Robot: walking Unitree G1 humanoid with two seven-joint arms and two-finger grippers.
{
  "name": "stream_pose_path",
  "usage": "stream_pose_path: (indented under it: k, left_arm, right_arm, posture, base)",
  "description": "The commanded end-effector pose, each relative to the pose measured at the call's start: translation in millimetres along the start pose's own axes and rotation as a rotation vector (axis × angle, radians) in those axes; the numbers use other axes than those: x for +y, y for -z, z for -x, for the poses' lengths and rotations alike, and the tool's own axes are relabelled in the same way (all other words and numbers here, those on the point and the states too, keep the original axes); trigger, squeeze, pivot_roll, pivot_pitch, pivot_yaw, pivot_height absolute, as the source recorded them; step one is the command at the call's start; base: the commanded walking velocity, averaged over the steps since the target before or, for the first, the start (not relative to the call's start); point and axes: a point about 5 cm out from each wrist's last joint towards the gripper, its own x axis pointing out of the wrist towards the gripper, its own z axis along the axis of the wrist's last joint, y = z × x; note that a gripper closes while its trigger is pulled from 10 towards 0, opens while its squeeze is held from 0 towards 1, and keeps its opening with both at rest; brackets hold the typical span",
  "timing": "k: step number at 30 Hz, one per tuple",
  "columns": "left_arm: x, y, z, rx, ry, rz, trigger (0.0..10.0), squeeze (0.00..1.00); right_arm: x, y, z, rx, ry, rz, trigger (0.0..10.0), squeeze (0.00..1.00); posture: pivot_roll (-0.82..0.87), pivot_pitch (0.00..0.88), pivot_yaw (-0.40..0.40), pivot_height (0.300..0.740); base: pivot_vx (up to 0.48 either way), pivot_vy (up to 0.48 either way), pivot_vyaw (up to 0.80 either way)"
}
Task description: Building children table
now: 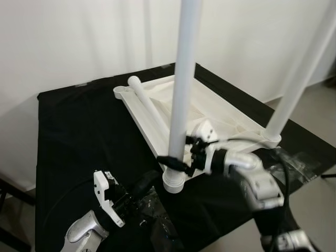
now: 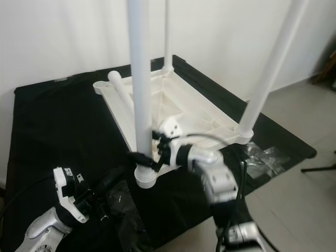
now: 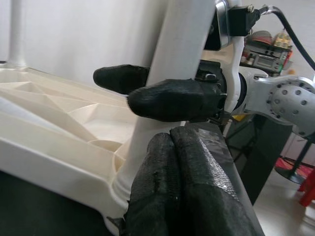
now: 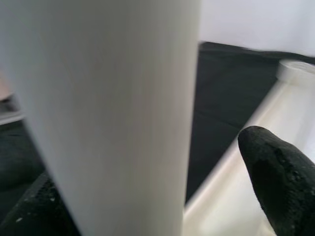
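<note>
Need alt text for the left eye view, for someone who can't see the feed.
The right end effector has its open fingers around the nearest upright white leg just above its socket on the upside-down white tabletop, which lies on a black cloth. Another leg lies loose on the tabletop, and the left end effector rests low beside the socket, fingers together.

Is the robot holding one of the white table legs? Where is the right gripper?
No. The right gripper is open around the nearest upright table leg low down, just above its socket in the upturned tabletop. The left gripper holds nothing.
</note>
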Motion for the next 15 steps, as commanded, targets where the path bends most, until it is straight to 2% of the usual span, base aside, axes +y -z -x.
stream_pose_path:
  k: [1,6,7,8,9,10,15]
  left_arm:
    - [1.1,4.7,3.8,0.015,-0.017,0.011,10.0,0.0]
    - [1.1,4.9,3.9,0.015,-0.017,0.011,10.0,0.0]
    - [1.3,5.8,3.6,0.02,-0.017,0.005,10.0,0.0]
    - [0.7,6.1,3.2,0.025,-0.015,-0.001,10.0,0.0]
    - [0.7,6.1,3.2,0.025,-0.015,-0.001,10.0,0.0]
    - [-0.2,6.4,2.5,0.032,-0.011,-0.012,10.0,0.0]
    - [-0.6,6.4,2.1,0.034,-0.009,-0.016,10.0,0.0]
  right_arm:
    - [-5.9,0.6,5.8,-0.002,-0.002,-0.008,10.0,0.0]
    - [-9.4,-2.2,7.2,0.015,-0.044,0.004,10.0,0.0]
    - [-23.3,-4.8,5.7,0.04,-0.083,0.002,10.0,0.0]
    - [-29.1,-7.6,4.5,0.039,-0.09,-0.005,7.1,0.0]
    - [-29.1,-7.6,4.5,0.039,-0.09,-0.005,7.1,0.0]
    - [-35.8,-10.9,4.0,0.022,-0.105,-0.012,0.0,0.0]
    - [-37.3,-11.8,4.3,0.015,-0.107,-0.014,0.0,0.0]
  posture:
    - [-0.05,0.0,-0.027,0.74]
    - [-0.05,0.0,-0.027,0.74]
    - [-0.03,0.0,-0.031,0.74]
    - [-0.03,0.0,-0.032,0.74]
    - [-0.03,0.0,-0.032,0.74]
    - [-0.02,0.0,-0.031,0.74]
    - [-0.02,0.0,-0.031,0.74]
  base:
    - [0.0,0.0,0.0]
    - [0.0,0.0,0.0]
    - [0.0,0.0,0.0]
    - [0.0,0.0,0.0]
    - [0.0,0.0,0.0]
    - [0.0,0.0,0.0]
    - [0.0,0.0,0.0]
